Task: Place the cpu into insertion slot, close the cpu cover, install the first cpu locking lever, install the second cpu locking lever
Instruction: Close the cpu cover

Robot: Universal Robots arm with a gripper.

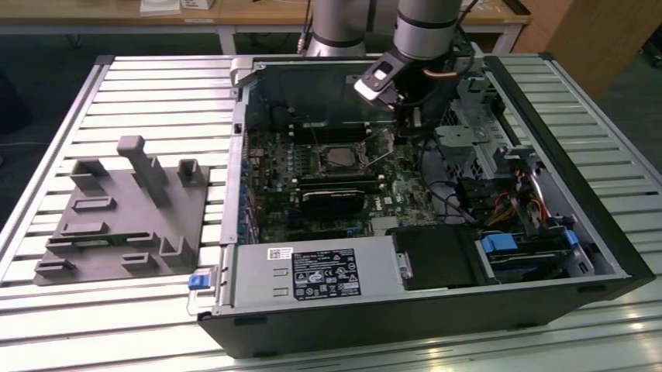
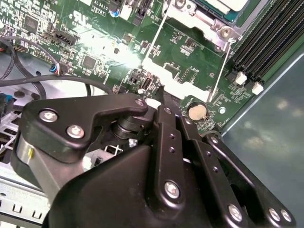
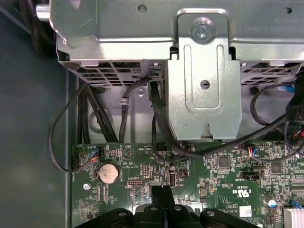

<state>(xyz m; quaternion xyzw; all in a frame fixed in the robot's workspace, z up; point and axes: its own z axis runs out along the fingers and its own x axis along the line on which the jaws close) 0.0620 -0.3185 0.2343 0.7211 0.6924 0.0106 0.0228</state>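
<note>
End effector [image 3: 164, 195], clenched and empty, hangs over the motherboard [image 3: 213, 175]. At the top of the second wrist view, the cpu [image 2: 224, 4] seems seated and the cover [image 2: 190, 20] open. The levers [image 2: 153, 40] look unlatched.

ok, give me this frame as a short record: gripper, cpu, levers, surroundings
gripper: shut, empty, low over the motherboard, beside the socket
cpu: lying in the socket
locking levers: two wire rods angling off the socket, seemingly unlatched
surroundings: open computer case on slatted table; grey fixture tray outside it
</note>
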